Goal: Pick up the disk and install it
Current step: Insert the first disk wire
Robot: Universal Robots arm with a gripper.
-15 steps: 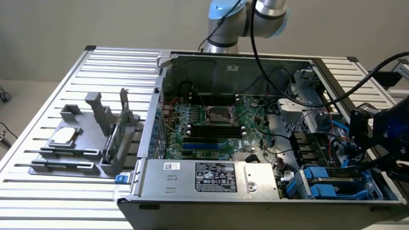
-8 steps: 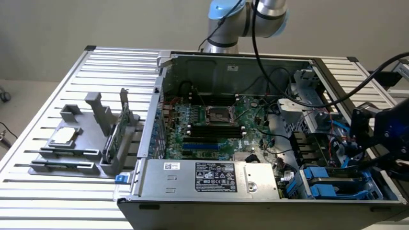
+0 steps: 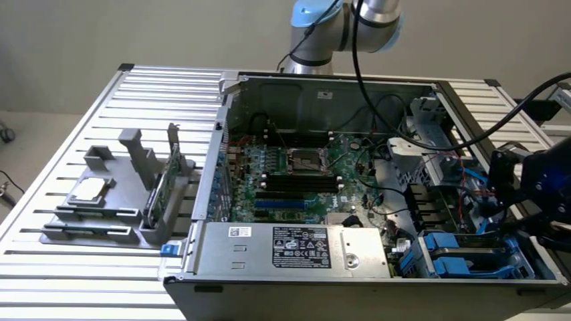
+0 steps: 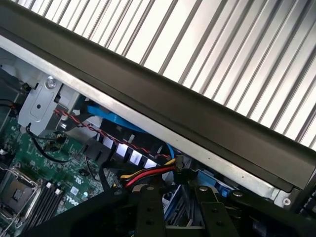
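In the wrist view my gripper (image 4: 180, 198) points down into the open computer case, just inside its dark side wall. Its two black fingers (image 4: 148, 213) stand partly apart, and nothing sits clamped between them. In the exterior view the dark gripper (image 3: 528, 200) hangs at the exterior view's right, above the drive bay (image 3: 464, 257), where blue plastic carriers sit in the case's near right corner. How close the gripper is to the bay cannot be told.
Motherboard (image 3: 295, 174) and boxed power supply (image 3: 295, 247) fill the case. Red, yellow and black cables (image 4: 148, 174) run right beside the fingers. On the slatted table, a grey holder (image 3: 98, 214) carries a square silver chip (image 3: 89, 190) and an upright green card (image 3: 165, 190).
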